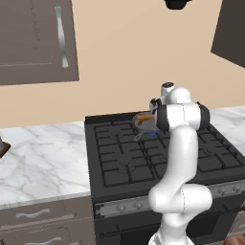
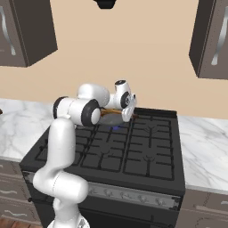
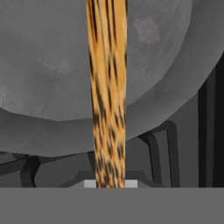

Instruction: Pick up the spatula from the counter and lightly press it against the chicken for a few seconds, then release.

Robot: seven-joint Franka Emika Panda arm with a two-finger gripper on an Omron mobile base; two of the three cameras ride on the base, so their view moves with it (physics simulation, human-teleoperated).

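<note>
The spatula (image 3: 107,96) has a wooden, tiger-striped handle that runs straight up from between my fingertips, across the grey pan (image 3: 43,65). My gripper (image 3: 110,183) is shut on the handle's near end. In the right base view the gripper (image 2: 128,112) hangs at the pan's right rim (image 2: 107,119), on the back middle burner, with the spatula (image 2: 111,110) reaching left over it. In the left base view the spatula (image 1: 145,117) shows orange above the pan (image 1: 139,125), partly hidden by my arm. A faint pale patch (image 3: 146,28) lies in the pan; I cannot tell whether it is the chicken.
The black stove (image 1: 129,158) has raised grates under the pan. Marble counter lies to its left (image 1: 43,158) and right (image 2: 205,151). Dark wall cabinets (image 1: 33,38) hang above, and a range hood (image 2: 105,3) sits over the stove.
</note>
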